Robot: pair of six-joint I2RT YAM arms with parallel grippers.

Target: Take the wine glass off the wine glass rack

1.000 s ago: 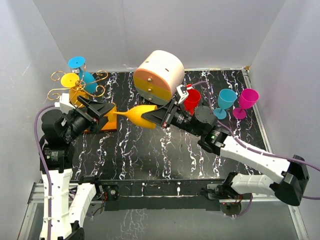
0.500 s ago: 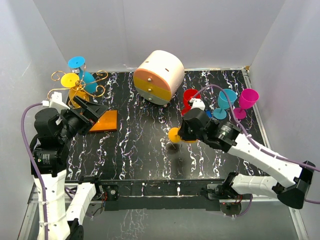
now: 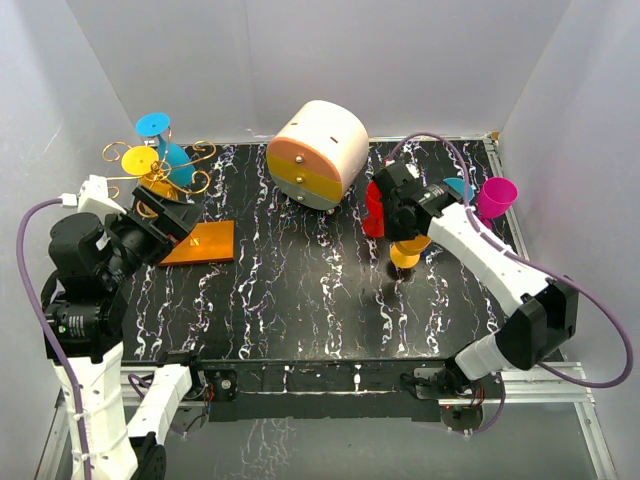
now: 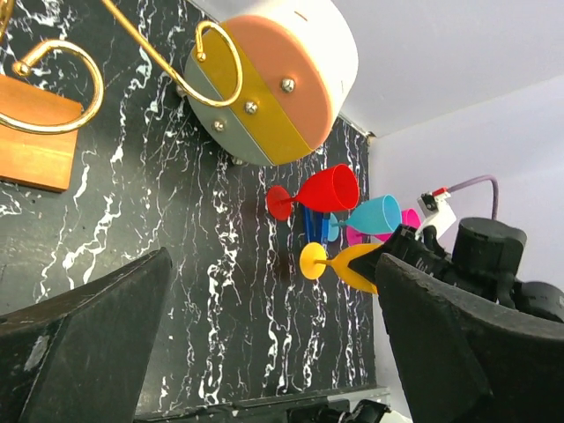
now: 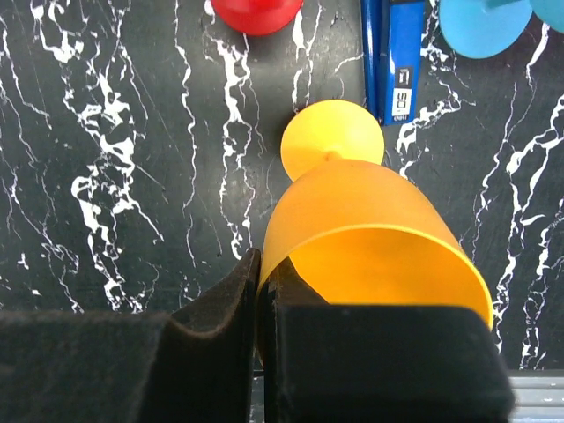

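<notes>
Overhead view of a black, white-veined table (image 3: 300, 310) with two robot arms mounted at its near edge. The orange wine glass (image 3: 408, 252) is off the rack, at about 3 o'clock on the table, upright with its bowl opening upward. The right gripper (image 5: 262, 275) holds it from above, its two fingers closed tight on the wall of the bowl at the rim. Whether the glass's round foot touches the table cannot be told.

A red glass (image 3: 377, 205) stands just beside the orange glass, at its 11 o'clock. A light blue glass (image 3: 458, 188), partly hidden by the arm, and a magenta glass (image 3: 496, 196) stand at its 1 and 2 o'clock. A blue rectangular object (image 5: 397, 57) lies flat near the orange foot.

The wine glass rack (image 3: 200, 243), gold wire curls over a flat orange base, sits at 10 o'clock, well apart from the held glass. A yellow glass (image 3: 140, 160) and a blue hanging glass (image 3: 160, 128) hang in its arms with their feet up. The left gripper (image 3: 180, 222) is just beside the wire arms, its fingers spread wide with nothing between them.

A rounded white and orange drawer box (image 3: 318, 153) sits at 12 o'clock
</notes>
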